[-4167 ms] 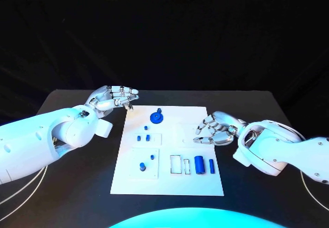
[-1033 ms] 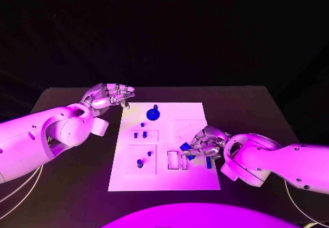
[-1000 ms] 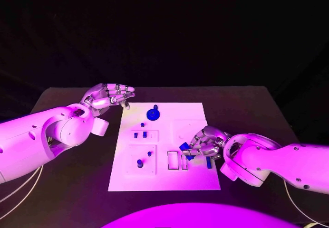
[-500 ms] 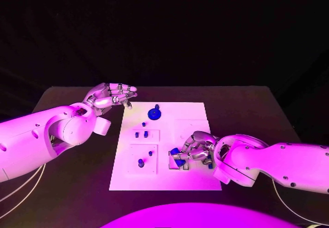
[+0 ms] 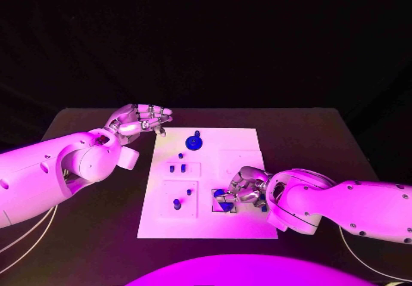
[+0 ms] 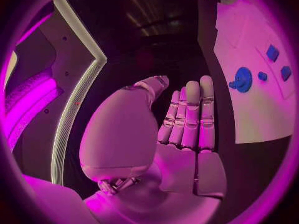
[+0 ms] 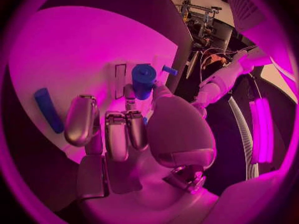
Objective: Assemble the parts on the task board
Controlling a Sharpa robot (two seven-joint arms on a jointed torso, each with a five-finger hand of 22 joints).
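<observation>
The white task board (image 5: 236, 146) lies mid-table. My right hand (image 5: 247, 186) holds a blue cylinder (image 5: 222, 199) low over the outlined slots near the board's front edge; in the right wrist view the cylinder (image 7: 143, 79) sits between the thumb and fingers of that hand (image 7: 124, 129), beside a slot outline (image 7: 119, 79). A thin blue bar (image 7: 47, 109) lies on the board close by. My left hand (image 5: 140, 122) hovers off the board's far left corner, holding nothing; in the left wrist view its fingers (image 6: 187, 119) are stretched out.
A round blue part (image 5: 193, 143) stands at the board's far end and shows again in the left wrist view (image 6: 241, 78). Two small blue pieces (image 5: 177, 168) sit in the left column, with a blue peg (image 5: 177, 204) nearer the front. Black table (image 5: 318, 137) surrounds the board.
My right hand came down from the board's right side, took the blue cylinder, and carried it left and nearer the front slots. The left hand has stayed put.
</observation>
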